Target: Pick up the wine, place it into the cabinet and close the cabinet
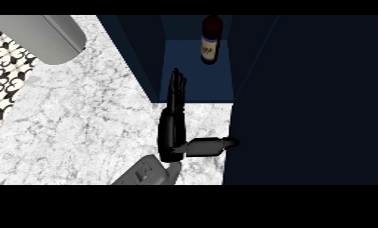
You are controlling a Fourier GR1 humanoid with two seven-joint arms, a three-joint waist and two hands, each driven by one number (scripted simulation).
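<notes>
Dark glass wine bottle [210, 39] stands inside the navy cabinet [193, 67], its top cut off. One black hand [174, 122], side unclear, flat and released, holds nothing.

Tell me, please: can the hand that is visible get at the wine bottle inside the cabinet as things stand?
Probably yes. The wine bottle stands inside the open cabinet, and the hand is open, its straight fingers pointing into the opening. Nothing lies between them. Which of the two hands it is, I cannot tell.

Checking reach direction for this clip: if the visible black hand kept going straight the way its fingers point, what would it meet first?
Probably the back wall of the open dark-blue cabinet. The hand, fingers straight, points into the opening; depth is unclear, but it would likely pass left of the wine bottle.
</notes>
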